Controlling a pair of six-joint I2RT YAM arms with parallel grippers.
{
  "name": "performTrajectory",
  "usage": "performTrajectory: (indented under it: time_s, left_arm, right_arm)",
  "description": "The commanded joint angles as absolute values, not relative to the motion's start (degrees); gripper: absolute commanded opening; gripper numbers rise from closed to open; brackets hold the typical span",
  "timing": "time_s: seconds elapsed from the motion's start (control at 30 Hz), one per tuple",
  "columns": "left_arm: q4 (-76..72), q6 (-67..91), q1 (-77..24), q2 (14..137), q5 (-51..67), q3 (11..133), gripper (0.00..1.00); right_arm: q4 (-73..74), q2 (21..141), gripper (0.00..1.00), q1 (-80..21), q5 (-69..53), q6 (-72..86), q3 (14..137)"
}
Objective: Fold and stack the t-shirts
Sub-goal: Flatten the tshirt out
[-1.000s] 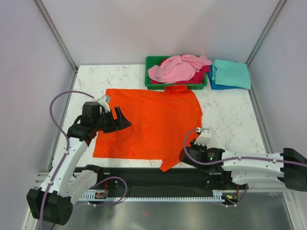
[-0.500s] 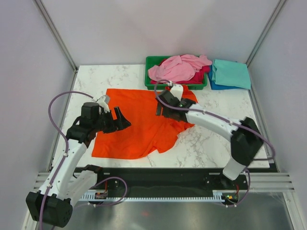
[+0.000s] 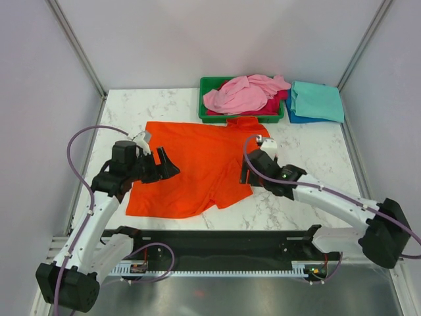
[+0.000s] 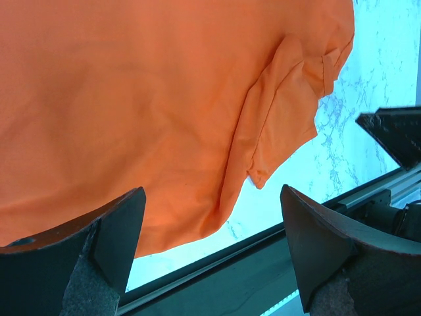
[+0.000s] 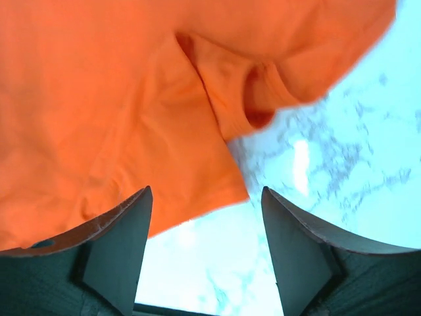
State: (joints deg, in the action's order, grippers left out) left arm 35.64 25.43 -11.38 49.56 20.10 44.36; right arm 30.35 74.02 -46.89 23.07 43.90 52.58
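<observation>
On the table (image 3: 309, 164) the orange t-shirt (image 3: 191, 171) lies collar at 12 o'clock, hem at 6, its folded-in edge under my right pincer (image 3: 247, 172), jaws apart and empty, its flat side at 9 o'clock under my left pincer (image 3: 168, 164), agape wider

readable text: none in any view
orange t-shirt (image 3: 191, 171): plain cloth, no print or tag legible
green tray (image 3: 208, 84): no marking legible
arm housings: any lettering too small to read

New right-side fold in orange t-shirt (image 3: 191, 172)
</observation>
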Motion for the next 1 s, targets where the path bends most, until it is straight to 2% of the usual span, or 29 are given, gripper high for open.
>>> performTrajectory:
  time_s: [0.0,0.17,0.6,0.7,0.73,0.8,0.83,0.9,0.97]
  left_arm:
    - [33.8,23.6,-11.5,49.5,22.5,44.0,0.90]
    - [33.6,23.6,-11.4,49.9,22.8,43.9,0.90]
    - [33.7,23.6,-11.5,50.4,22.0,43.8,0.90]
    - [33.7,23.6,-11.5,50.4,21.9,43.9,0.90]
    - [33.7,23.6,-11.5,50.4,21.9,43.9,0.90]
    - [33.7,23.6,-11.5,50.5,21.9,43.8,0.90]
    - [33.7,23.6,-11.4,50.5,21.9,43.8,0.90]
    - [33.7,23.6,-11.4,50.7,21.8,43.9,0.90]
    - [33.7,23.6,-11.4,50.7,21.5,43.9,0.90]
  right_arm:
    - [28.3,68.1,0.75,-47.5,21.7,49.5,43.3]
    - [23.4,67.8,0.72,-47.4,21.8,50.0,37.0]
    - [12.9,79.3,0.65,-47.5,20.4,48.0,36.3]
    - [11.5,79.3,0.55,-47.5,20.6,48.3,34.9]
    - [11.3,79.1,0.48,-47.4,20.6,48.3,34.6]
    - [11.3,78.4,0.43,-47.4,20.7,48.3,33.9]
    - [11.3,78.1,0.35,-47.5,20.8,48.3,33.7]
    - [11.4,77.1,0.28,-47.4,20.7,48.4,32.8]
    - [11.5,76.1,0.14,-47.4,20.2,48.6,31.8]
